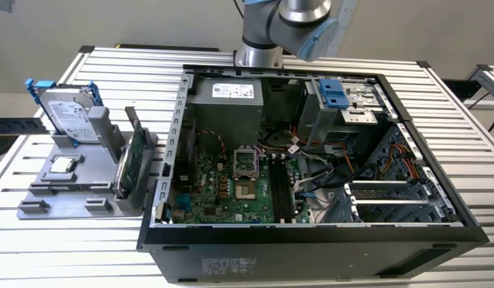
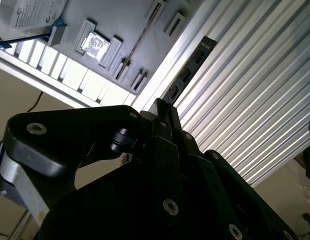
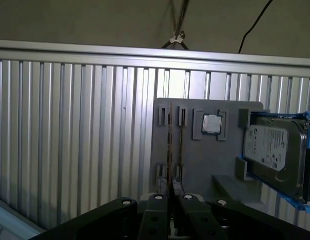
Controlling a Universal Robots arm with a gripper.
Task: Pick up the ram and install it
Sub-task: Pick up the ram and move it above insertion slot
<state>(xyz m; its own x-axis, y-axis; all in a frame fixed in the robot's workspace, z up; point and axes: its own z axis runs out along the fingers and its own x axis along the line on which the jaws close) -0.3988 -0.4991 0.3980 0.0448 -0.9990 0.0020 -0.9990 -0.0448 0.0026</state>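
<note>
The ram [image 1: 133, 124] is a thin dark stick held in my gripper's fingers, away from the grey holder [image 1: 67, 186]. In the first wrist view the ram [image 3: 181, 147] is seen edge-on as a fine line beside the edge of another thin stick in the holder's slots. My gripper [image 3: 172, 194] hangs well away from the holder, in line with its slots, its dark fingers closed on the ram. In the second wrist view the gripper [image 2: 164, 107] points at the slatted table beside the holder [image 2: 139, 30].
An open computer case [image 1: 311, 234] takes up the table's middle, with its green motherboard [image 1: 231, 186] and dark memory slots [image 1: 280, 183] exposed. A silver hard drive [image 1: 69, 117] with blue rails and a small square chip [image 1: 63, 166] also sit on the holder. Slatted aluminium table [image 1: 63, 252] surrounds them.
</note>
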